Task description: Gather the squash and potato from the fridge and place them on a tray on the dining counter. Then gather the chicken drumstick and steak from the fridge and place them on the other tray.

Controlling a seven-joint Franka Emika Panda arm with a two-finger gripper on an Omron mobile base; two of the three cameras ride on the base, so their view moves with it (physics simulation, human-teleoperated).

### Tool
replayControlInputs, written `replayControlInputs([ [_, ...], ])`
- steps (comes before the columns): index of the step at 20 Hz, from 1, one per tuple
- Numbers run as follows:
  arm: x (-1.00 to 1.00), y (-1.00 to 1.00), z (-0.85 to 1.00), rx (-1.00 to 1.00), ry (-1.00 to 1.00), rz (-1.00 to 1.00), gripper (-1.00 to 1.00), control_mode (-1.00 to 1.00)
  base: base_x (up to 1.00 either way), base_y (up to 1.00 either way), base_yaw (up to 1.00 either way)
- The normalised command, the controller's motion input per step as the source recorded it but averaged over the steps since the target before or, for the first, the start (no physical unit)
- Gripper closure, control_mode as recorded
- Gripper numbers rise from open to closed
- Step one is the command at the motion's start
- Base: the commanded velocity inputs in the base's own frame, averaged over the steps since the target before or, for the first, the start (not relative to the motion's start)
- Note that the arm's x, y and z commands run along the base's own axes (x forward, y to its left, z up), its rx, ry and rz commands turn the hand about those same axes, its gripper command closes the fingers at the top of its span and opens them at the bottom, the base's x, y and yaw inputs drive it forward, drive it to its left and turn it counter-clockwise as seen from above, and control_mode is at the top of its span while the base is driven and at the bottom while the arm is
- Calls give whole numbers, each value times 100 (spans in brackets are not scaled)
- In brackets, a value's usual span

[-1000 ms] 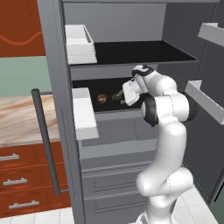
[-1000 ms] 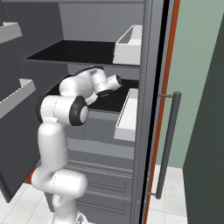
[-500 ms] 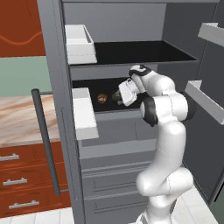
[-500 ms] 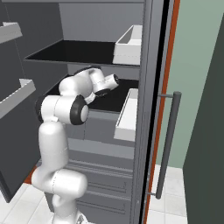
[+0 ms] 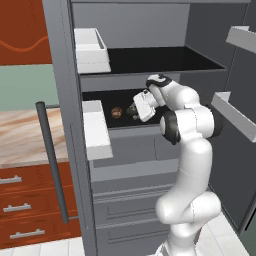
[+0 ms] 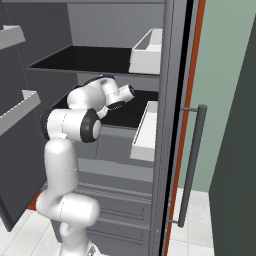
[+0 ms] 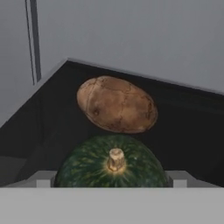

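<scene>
Honestly, my gripper (image 7: 113,183) straddles the squash (image 7: 113,162), jaws apart; fingertips mostly cut off; I cannot tell contact; potato (image 7: 116,104) lies beyond.

Squash and potato on the fridge's lower shelf

From my hand view, the squash (image 7: 113,165) sits at 6 o'clock, the potato (image 7: 117,104) just behind it at 12, both on the fridge (image 5: 150,60) shelf.

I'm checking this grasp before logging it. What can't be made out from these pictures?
- Squash: its lower half is cut off at the bottom of the hand view; in the left base view the hand covers most of it.
- End effector: whether the fingers touch the squash is hidden.
- Potato: too small in the left base view for detail.
- Fridge: the arm blocks the shelf in the right base view.
</scene>
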Motion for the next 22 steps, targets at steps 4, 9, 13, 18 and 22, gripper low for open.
replayControlInputs([
  [4,0,0,0,1,-9,1,100,-100,0,0,0],
  [9,-3,0,0,5,-13,0,100,-100,0,0,0],
  [13,-17,0,0,10,-11,-5,100,-100,0,0,0],
  [18,-21,0,0,11,-5,-9,100,-100,0,0,0],
  [22,-34,0,0,2,-8,-10,100,-100,0,0,0],
])
